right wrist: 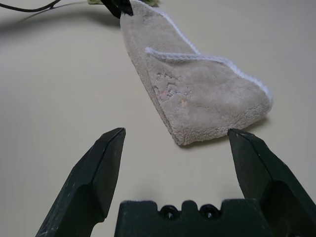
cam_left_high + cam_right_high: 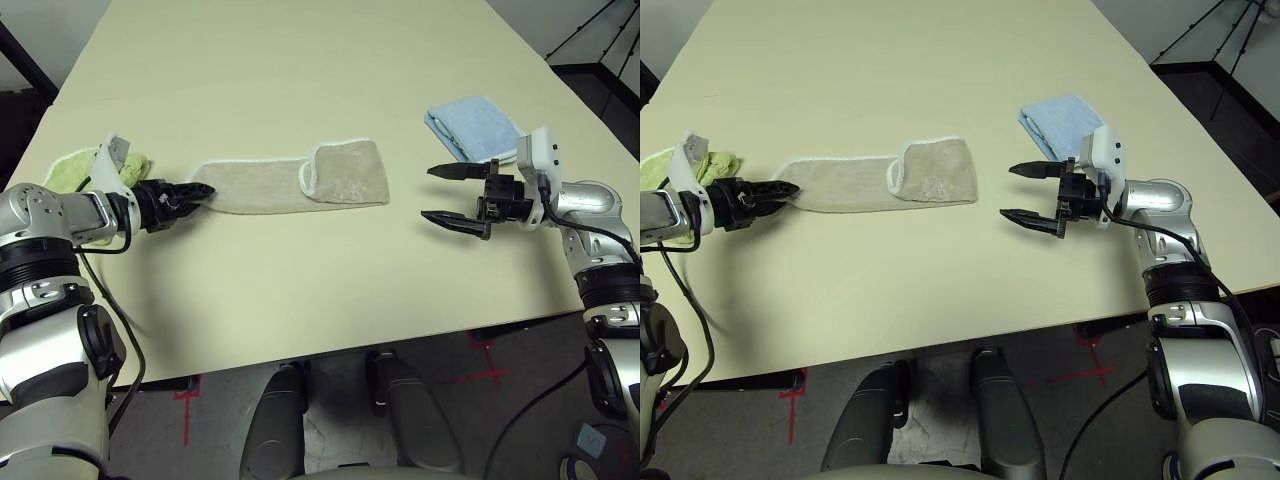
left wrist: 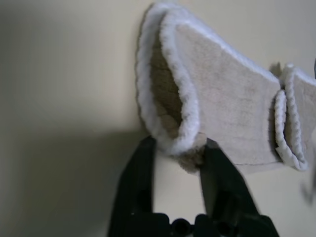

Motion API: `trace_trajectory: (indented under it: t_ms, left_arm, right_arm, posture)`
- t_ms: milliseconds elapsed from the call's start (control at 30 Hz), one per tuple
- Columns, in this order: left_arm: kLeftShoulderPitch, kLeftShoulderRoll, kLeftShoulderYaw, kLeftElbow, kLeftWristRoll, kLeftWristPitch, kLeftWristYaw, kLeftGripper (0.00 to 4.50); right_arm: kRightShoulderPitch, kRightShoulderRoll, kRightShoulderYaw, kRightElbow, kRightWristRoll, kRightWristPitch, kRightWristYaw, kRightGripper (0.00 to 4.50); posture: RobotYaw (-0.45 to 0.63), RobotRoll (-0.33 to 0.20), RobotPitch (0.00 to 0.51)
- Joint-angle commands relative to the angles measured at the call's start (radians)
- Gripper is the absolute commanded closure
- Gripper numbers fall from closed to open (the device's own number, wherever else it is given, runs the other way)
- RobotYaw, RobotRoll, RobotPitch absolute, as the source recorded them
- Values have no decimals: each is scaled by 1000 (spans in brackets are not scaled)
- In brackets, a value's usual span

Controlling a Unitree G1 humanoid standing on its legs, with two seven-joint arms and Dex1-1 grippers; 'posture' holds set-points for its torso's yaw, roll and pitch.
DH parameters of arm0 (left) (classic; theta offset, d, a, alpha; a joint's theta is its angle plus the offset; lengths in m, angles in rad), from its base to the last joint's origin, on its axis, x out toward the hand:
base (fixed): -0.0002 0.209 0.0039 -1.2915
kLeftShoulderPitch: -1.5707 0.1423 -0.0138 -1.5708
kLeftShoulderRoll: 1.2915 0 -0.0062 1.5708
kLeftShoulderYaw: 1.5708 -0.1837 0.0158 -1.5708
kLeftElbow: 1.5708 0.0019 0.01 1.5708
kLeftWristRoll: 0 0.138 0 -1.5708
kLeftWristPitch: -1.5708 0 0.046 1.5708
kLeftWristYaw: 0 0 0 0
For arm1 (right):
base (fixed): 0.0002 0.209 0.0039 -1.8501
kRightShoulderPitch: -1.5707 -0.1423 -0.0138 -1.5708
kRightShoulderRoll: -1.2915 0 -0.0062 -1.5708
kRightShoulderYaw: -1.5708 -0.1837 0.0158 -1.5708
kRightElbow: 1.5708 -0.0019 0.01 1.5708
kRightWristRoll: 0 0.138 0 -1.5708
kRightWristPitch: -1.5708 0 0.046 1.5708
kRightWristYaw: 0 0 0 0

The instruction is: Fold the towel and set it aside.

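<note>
The beige towel [image 2: 290, 180] lies on the table as a long narrow strip, white edging along its rim, with its right end folded back on top. My left gripper [image 2: 200, 192] is at the strip's left end, and in the left wrist view its two black fingers [image 3: 143, 168] are closing on the towel's [image 3: 222, 98] rolled white edge between them. My right gripper [image 2: 428, 193] hovers open just to the right of the folded end, a short gap away and touching nothing. The right wrist view shows the folded end [image 1: 197, 98] beyond its spread fingertips [image 1: 111, 148].
A lime-green towel [image 2: 70, 168] lies bunched behind my left wrist near the table's left edge. A folded light blue towel [image 2: 475, 125] sits behind my right gripper. Bare table [image 2: 300, 290] stretches in front of the strip and far behind it.
</note>
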Motion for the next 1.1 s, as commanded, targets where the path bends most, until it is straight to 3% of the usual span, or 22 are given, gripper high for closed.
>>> trace_trajectory:
  t_ms: [33,67,267,400,700,867,1100]
  left_arm:
    - [-21,-11,43,32,0,-25,54,4202]
    - [-25,-15,59,35,1,-36,75,4480]
    - [-17,-30,108,-7,-5,-66,163,4480]
    - [8,-19,76,-73,-18,-43,132,4480]
    - [62,114,-108,-246,-65,35,-89,4480]
    - [155,161,-103,-313,-74,63,-113,4480]
    - [229,152,-70,-373,-68,51,-84,4480]
  right_arm:
    - [12,-12,10,-20,2,4,3,0]
    - [11,-11,10,-20,2,4,3,0]
    - [8,-7,9,-18,3,3,-2,0]
    - [2,-4,10,-10,1,1,-4,0]
    - [-15,0,11,12,-3,-9,-10,0]
    - [-30,0,11,30,-7,-16,-9,0]
    - [-51,0,15,57,-11,-27,-1,0]
  posture:
    - [4,0,211]
    - [6,0,210]
    - [13,0,209]
    - [18,0,210]
    - [25,0,204]
    - [29,0,203]
    - [36,0,203]
